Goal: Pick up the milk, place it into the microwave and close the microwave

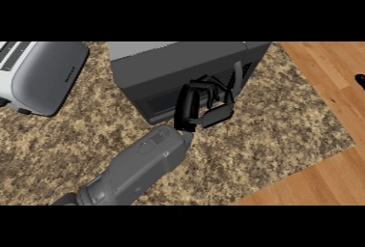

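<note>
The dark grey microwave stands at the back middle of the speckled counter, its front face toward me and its door looking closed. My left hand is up against that front, at the door's right part, fingers relaxed and lying on the door with nothing held. Its grey forearm comes in from the lower left. The milk shows nowhere; I cannot see inside the microwave. At the right edge a small black tip of my right hand shows, over the wooden floor.
A silver toaster sits at the back left of the counter. The counter ends along a diagonal edge at the right and lower right, with wooden floor beyond.
</note>
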Controlling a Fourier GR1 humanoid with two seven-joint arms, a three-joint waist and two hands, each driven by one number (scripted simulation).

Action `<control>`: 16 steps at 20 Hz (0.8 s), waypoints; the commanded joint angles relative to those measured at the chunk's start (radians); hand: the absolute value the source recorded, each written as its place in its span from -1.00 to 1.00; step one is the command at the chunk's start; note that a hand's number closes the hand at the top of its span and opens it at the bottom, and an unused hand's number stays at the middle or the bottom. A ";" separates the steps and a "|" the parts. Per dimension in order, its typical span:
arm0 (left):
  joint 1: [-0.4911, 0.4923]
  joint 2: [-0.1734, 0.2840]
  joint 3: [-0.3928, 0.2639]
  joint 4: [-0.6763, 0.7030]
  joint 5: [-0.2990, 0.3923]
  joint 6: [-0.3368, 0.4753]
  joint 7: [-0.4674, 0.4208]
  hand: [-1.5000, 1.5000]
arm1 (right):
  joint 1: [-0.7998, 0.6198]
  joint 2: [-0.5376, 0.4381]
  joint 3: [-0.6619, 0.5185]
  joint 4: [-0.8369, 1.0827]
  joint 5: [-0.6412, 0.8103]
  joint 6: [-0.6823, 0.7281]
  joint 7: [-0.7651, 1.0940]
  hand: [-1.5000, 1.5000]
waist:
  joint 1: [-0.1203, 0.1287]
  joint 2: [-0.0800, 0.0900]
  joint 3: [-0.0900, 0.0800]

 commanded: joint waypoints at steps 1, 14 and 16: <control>-0.078 0.001 0.049 0.087 0.030 -0.021 0.021 1.00 | -0.011 -0.016 -0.006 -0.001 -0.022 -0.002 0.016 -1.00 | -0.006 0.015 -0.002; -0.083 0.001 0.024 0.114 0.073 -0.025 -0.026 1.00 | -0.008 -0.055 0.023 -0.010 -0.115 0.069 0.053 -1.00 | -0.005 0.016 0.000; -0.080 0.001 0.017 0.117 0.077 -0.030 -0.037 1.00 | -0.014 -0.055 0.029 -0.021 -0.119 0.064 0.058 -1.00 | -0.003 0.018 -0.002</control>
